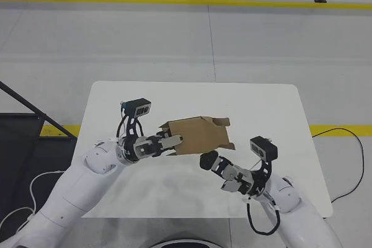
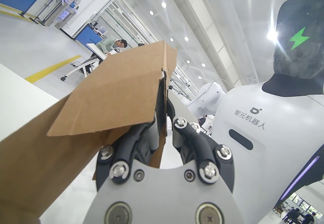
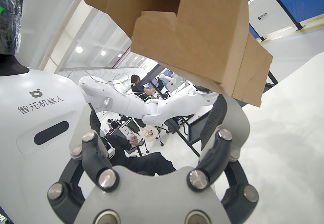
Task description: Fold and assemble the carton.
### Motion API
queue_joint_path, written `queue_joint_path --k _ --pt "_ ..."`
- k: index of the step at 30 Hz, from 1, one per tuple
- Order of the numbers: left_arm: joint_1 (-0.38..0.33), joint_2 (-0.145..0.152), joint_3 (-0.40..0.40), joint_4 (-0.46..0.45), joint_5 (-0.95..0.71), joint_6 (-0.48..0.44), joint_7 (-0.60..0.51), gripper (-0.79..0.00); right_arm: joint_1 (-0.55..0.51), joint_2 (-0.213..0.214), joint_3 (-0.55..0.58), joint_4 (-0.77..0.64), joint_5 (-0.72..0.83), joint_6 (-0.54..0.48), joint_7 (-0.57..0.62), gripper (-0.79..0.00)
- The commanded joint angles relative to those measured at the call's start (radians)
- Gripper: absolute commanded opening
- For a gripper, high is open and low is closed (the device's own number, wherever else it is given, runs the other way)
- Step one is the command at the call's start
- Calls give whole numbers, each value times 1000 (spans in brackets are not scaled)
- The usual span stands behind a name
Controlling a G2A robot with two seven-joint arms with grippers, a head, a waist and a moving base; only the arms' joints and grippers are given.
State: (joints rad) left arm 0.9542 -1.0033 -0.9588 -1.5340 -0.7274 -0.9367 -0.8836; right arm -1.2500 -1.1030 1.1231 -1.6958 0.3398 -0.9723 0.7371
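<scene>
While the brown corrugated cardboard carton (image 1: 197, 133) hung above the middle of the white rectangular table (image 1: 260, 105), we noted its long axis running left to right, with the right end a touch farther away. The left gripper (image 1: 169, 143) was clamped on the carton's left end; from its wrist we saw one cardboard wall pinched between the nearly closed jaws. The right gripper (image 1: 206, 161) lay just on the near side of the carton's near right corner, jaws spread wide, holding nothing. Whether its ribbed fingertip (image 3: 215, 113) touched that corner we could not tell. The carton's open mouth, with its loose flaps (image 1: 221, 122) unfolded, pointed right. We judged the right arm the nearer one to those flaps, so the coming fold would call for it to go farther and to the right.
</scene>
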Motion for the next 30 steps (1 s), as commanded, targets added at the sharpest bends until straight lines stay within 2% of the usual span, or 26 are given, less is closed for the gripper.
queue_joint_path --k 1,9,30 --pt "-4 -2 14 -2 -23 5 -5 -785 -3 0 2 -1 3 -9 -5 0" --pt "-27 -9 51 17 -149 48 -48 -785 -11 3 10 -3 22 -39 -25 0" --pt "-38 -37 58 44 -228 153 -153 -785 -7 -1 11 -4 37 -40 -43 0"
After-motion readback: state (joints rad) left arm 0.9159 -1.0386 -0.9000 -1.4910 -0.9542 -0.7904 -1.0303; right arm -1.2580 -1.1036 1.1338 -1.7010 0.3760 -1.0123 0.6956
